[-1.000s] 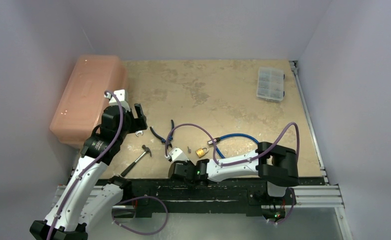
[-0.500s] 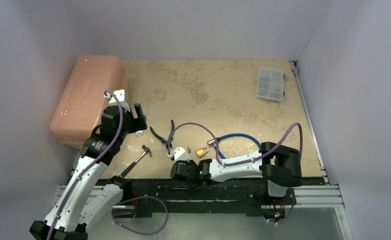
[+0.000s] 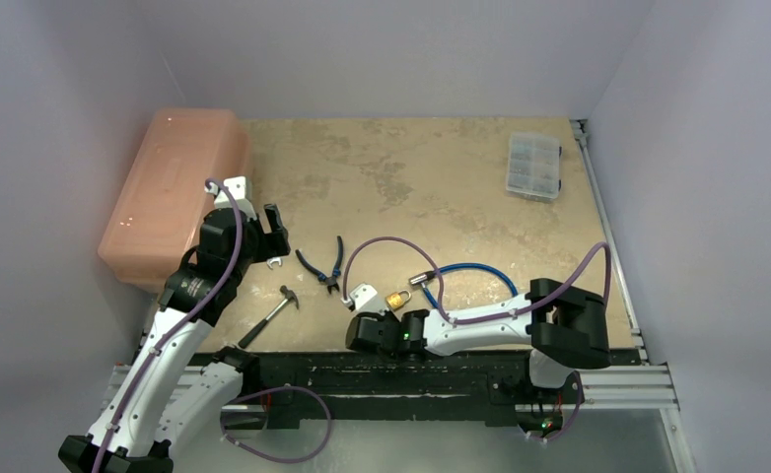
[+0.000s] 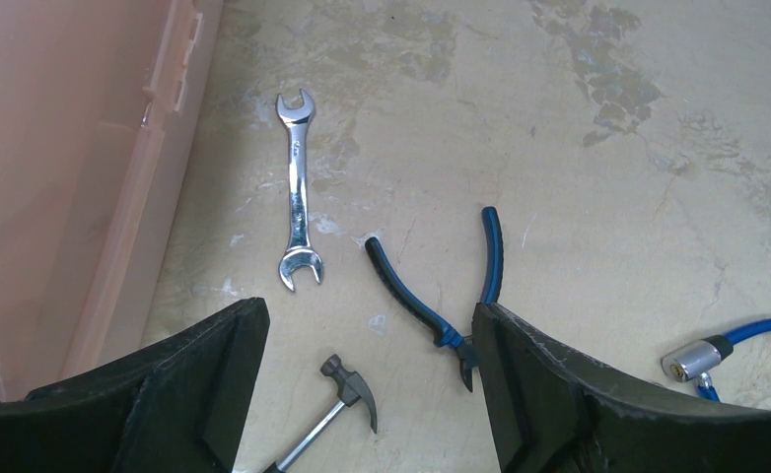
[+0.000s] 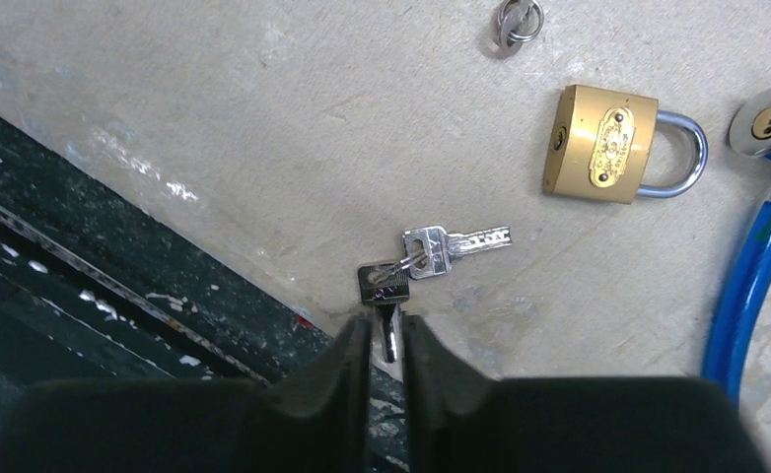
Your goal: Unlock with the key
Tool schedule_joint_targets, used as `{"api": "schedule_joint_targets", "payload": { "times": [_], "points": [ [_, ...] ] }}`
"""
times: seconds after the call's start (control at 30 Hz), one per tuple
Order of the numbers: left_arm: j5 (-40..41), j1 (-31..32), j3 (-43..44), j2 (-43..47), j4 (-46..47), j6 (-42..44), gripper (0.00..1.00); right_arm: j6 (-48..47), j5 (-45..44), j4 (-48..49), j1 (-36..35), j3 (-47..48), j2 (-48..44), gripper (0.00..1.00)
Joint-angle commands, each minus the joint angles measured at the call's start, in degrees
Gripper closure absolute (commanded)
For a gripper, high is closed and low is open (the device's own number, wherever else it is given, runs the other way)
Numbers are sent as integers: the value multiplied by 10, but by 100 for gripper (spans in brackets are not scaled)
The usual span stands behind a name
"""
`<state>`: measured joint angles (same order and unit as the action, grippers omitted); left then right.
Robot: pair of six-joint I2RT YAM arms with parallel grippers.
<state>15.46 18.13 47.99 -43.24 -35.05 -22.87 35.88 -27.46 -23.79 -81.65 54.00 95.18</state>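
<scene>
The key [image 5: 388,284] lies at the table's near edge, linked by a small ring to a second silvery key [image 5: 455,244]. Its blade points back into my right gripper [image 5: 386,340], whose jaws are drawn in to a narrow slit on that blade. The brass padlock [image 5: 598,143] with its steel shackle lies flat, up and to the right of the keys. From above, the right gripper [image 3: 362,296] sits just left of the padlock [image 3: 397,298]. My left gripper [image 4: 367,325] hangs open and empty above the tools, near the pink box.
A silver wrench [image 4: 296,187], blue-handled pliers [image 4: 441,296] and a small hammer [image 4: 347,394] lie under the left gripper. A blue cable lock [image 5: 756,266] runs right of the padlock. A loose ring [image 5: 516,20] lies beyond. Pink box [image 3: 170,187] back left, clear organiser [image 3: 534,165] back right.
My right arm has slid a little to the right along the near edge, towards the padlock, and its jaws have narrowed. The left arm has not moved.
</scene>
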Motion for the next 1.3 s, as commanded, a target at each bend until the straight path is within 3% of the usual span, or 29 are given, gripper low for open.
{"api": "schedule_joint_targets", "payload": {
  "times": [0.0, 0.2, 0.37, 1.27],
  "points": [
    [8, 1, 0, 4, 14, 8, 19, 6, -16, -14, 1, -1, -23, 69],
    [6, 1, 0, 4, 15, 8, 19, -9, -5, -3, 1, -8, -23, 44],
    [5, 1, 0, 3, 14, 8, 19, -21, -8, 8, 0, 1, 9, 40],
    [5, 1, 1, 4, 15, 9, 19, -28, -96, -40, -33, 49, 132, 55]
  ]
}}
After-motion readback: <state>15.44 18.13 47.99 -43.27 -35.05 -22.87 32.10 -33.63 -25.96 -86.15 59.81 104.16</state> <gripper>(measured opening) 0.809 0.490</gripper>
